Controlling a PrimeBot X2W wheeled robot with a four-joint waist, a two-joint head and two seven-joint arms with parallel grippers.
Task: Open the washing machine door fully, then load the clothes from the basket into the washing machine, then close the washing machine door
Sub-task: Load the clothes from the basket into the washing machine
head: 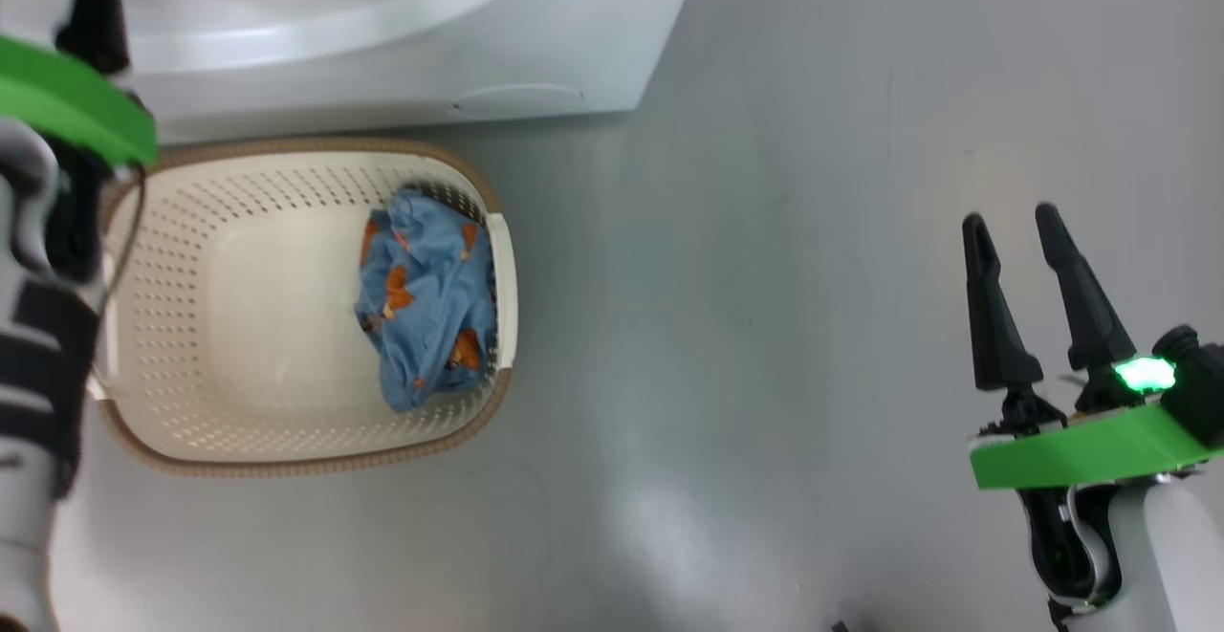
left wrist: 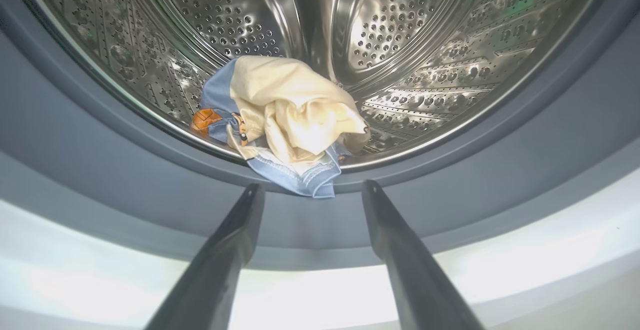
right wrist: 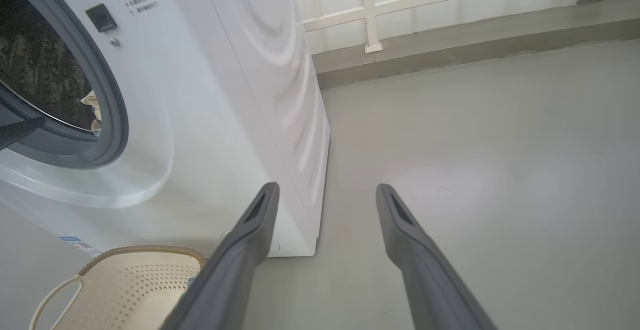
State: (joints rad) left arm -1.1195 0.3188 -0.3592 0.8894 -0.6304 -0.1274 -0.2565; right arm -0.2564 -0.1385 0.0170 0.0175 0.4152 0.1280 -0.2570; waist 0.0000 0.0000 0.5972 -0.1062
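The washing machine (head: 382, 49) stands at the top of the head view, with the cream basket (head: 316, 465) on the floor right in front of it. One light blue piece of the clothes (head: 426, 312) with orange animals lies against the basket's right wall. My left gripper (left wrist: 312, 187) is open and empty at the grey-blue gasket (left wrist: 100, 170), pointing into the steel drum (left wrist: 410, 30). A cream and blue bundle of clothes (left wrist: 290, 115) lies at the drum's front lip. My right gripper (head: 1009, 213) hangs open over bare floor, far right of the basket. The washing machine door is out of view.
In the right wrist view the machine's white side (right wrist: 260, 95) ends at a grey floor (right wrist: 475, 170), with a low kerb and white railing (right wrist: 370, 15) behind. The basket's handle (right wrist: 55, 295) shows at the lower left. My left forearm (head: 38, 326) overlaps the basket's left rim.
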